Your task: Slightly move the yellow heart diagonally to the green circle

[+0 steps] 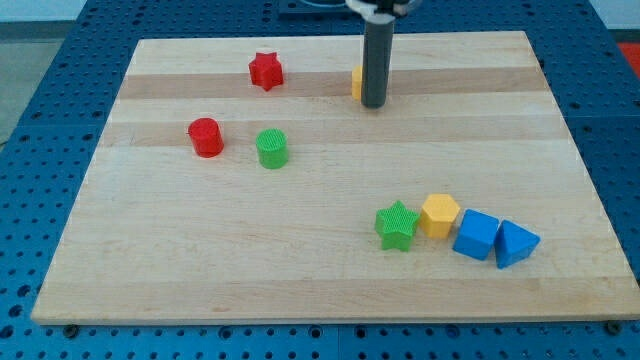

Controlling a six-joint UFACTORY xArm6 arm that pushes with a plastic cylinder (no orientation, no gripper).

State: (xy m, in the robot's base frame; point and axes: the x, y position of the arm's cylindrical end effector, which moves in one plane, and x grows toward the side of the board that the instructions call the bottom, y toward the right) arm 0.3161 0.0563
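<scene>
A yellow block (356, 83), mostly hidden behind my rod, sits near the view's top centre; its shape cannot be made out. My tip (374, 104) rests on the board just right of and touching or nearly touching that block. The green circle (271, 148) stands lower left of it, about a hundred pixels away.
A red star (266, 71) lies at the top left and a red circle (205, 137) left of the green circle. At the lower right sit a green star (397, 224), a yellow hexagon (440, 215), a blue cube (476, 235) and a blue triangle (516, 243). The wooden board (150, 280) ends at blue table.
</scene>
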